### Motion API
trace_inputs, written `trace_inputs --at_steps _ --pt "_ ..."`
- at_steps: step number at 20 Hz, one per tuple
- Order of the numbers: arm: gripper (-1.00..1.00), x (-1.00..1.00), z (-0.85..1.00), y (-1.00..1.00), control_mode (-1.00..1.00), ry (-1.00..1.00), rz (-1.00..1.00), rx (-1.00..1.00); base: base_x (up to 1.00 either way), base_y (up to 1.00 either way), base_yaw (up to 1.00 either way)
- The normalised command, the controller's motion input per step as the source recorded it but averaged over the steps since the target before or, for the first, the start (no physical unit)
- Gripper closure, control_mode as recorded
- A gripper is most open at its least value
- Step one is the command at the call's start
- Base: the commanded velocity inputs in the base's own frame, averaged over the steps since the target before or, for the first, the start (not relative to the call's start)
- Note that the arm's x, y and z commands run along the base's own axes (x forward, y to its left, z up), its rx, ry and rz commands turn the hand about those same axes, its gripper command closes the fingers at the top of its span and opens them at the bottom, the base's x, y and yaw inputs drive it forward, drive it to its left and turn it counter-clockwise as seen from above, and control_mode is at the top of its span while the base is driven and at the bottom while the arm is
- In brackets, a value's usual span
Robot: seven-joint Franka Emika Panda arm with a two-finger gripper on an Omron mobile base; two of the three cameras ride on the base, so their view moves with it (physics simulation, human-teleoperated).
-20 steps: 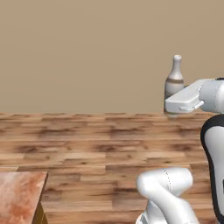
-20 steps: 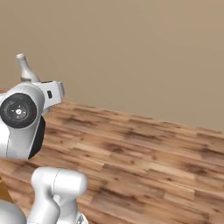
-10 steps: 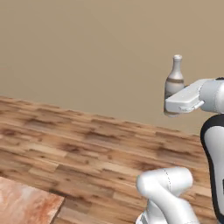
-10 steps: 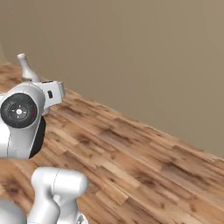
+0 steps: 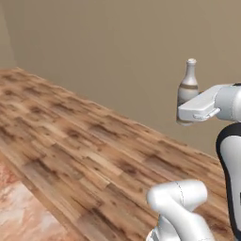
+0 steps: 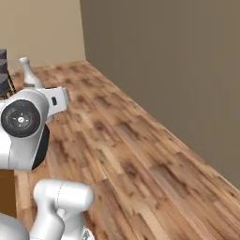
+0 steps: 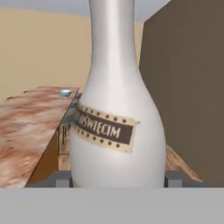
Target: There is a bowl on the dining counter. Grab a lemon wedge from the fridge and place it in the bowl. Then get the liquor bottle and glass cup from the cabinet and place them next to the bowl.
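Observation:
My gripper (image 7: 116, 178) is shut on the base of a white liquor bottle (image 7: 116, 109) with a dark label band, and a finger tip shows on each side of it. The bottle stands upright in the grip. In the left base view the liquor bottle (image 5: 188, 89) rises above the hand (image 5: 200, 107) at the right, high over the floor. In the right base view its neck (image 6: 28, 70) pokes up behind the hand at the left. Far off in the hand view, a small grey bowl (image 7: 65, 92) sits on the reddish marble dining counter (image 7: 26, 127).
Wooden plank floor (image 5: 94, 155) spreads ahead, bounded by a plain brown wall (image 6: 178, 70). A corner of marble counter (image 5: 19, 212) lies at the lower left of the left base view. A brown cabinet side (image 6: 7, 197) and dark stools (image 6: 3, 70) sit at the left edge of the right base view.
The whole scene has swung across both base views, so the base and its cameras have turned. The arm keeps the same pose with the bottle still held upright.

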Motion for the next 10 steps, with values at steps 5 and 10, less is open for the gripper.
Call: trace_inputs --at_steps 5,10 --pt "1.00 0.00 0.00 0.00 1.00 0.00 0.00 0.00 1.00 -0.01 0.64" --pt "1.00 0.00 0.00 0.00 1.00 0.00 0.00 0.00 1.00 -0.09 0.57"
